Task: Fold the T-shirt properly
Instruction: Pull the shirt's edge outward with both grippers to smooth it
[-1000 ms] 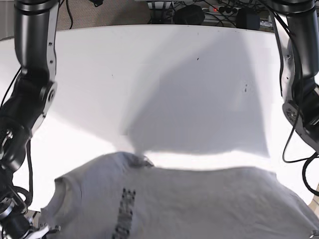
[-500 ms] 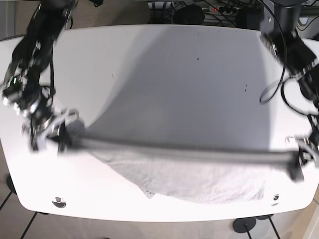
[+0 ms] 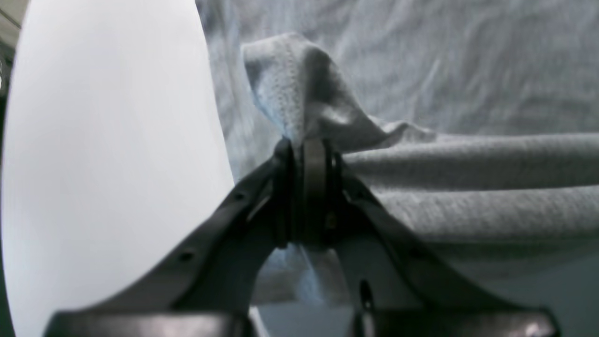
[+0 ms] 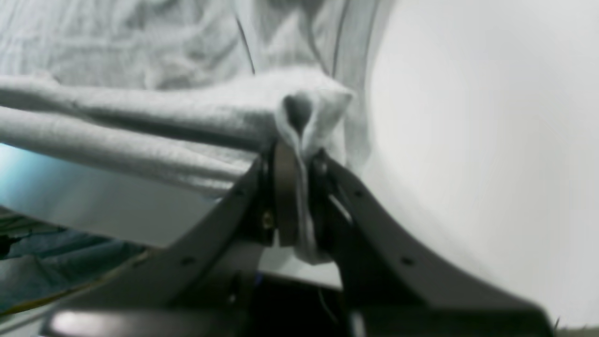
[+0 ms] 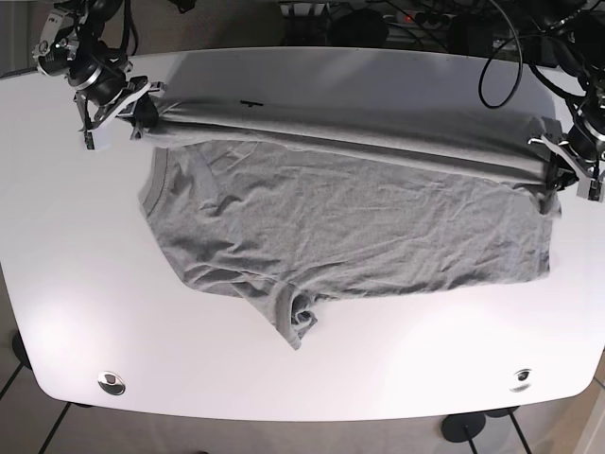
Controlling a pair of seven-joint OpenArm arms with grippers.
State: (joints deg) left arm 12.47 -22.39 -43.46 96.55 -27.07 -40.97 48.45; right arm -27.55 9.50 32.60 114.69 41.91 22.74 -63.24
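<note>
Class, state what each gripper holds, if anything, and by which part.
Both hold the T-shirt: the left gripper pinches one end of its far folded edge, the right gripper the other end.

In the left wrist view the left gripper [image 3: 306,187] is pinching a bunch of T-shirt [image 3: 421,140], and the closed jaws are covering the cloth between them. The fabric is running off the right and top edges. In the right wrist view the right gripper [image 4: 295,196] is showing its pinched fold, and the cloth is blurring toward the upper left.
</note>
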